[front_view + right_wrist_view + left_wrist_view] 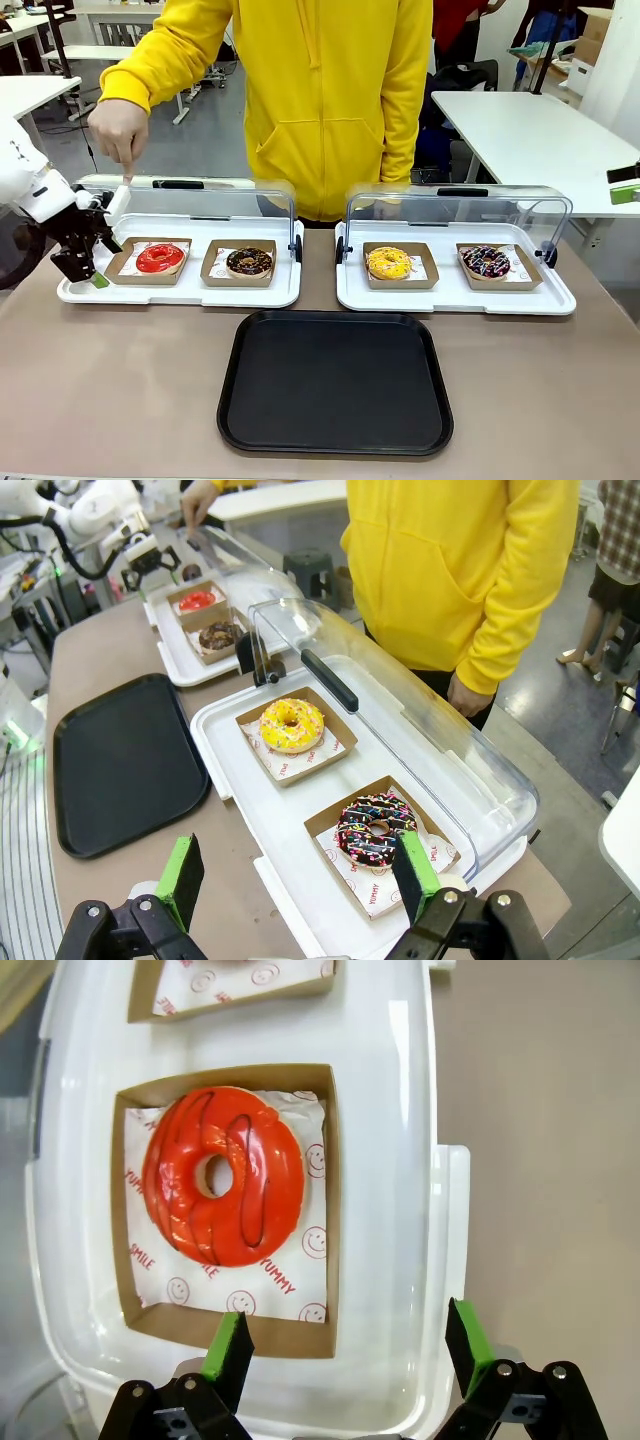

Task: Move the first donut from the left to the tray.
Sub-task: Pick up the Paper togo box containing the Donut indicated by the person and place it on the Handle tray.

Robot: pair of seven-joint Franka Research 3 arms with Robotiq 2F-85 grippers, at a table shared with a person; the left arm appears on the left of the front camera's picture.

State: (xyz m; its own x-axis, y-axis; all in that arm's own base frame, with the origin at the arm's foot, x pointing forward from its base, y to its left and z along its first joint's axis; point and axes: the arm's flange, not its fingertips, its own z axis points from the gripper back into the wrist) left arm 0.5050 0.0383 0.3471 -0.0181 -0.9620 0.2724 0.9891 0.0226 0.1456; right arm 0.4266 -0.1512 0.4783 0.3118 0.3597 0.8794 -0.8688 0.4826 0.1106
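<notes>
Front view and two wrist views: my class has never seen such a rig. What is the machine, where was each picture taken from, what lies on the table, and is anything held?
The machine is two white robot arms, each ending in a two-finger gripper. The front view looks across the table at a person in yellow; each wrist view looks along one gripper's fingers. Two white display trays with raised clear lids hold a red donut, a chocolate donut, a yellow donut and a sprinkled donut, each in a cardboard holder. A black tray lies nearer the robot. The left gripper is open by the red donut's holder; the right gripper is open too. Nothing is held.
</notes>
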